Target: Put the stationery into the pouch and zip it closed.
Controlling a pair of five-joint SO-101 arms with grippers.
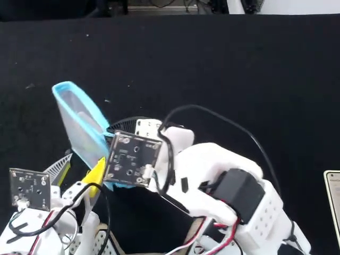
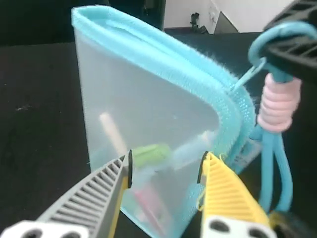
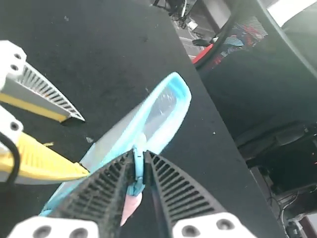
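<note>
Pouch (image 2: 148, 114) hangs in the air above the table (image 2: 34, 124), stationery (image 2: 151, 154) inside; my left end effector (image 2: 166, 161) straddles its near end, spread; my right end effector (image 3: 141, 157) pinches the zip cord (image 3: 137, 178); zipping seems in hand, needing a steady pull along the track.

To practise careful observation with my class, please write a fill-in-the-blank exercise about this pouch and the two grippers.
1. The pouch is held up above a ___ table.
2. The right gripper is shut on the zip pull, a ___ cord with a pink bead.
3. The left gripper has one grey finger and one ___ finger.
4. The stationery is ___ the pouch.
Missing words: black; blue; yellow; inside.
</note>
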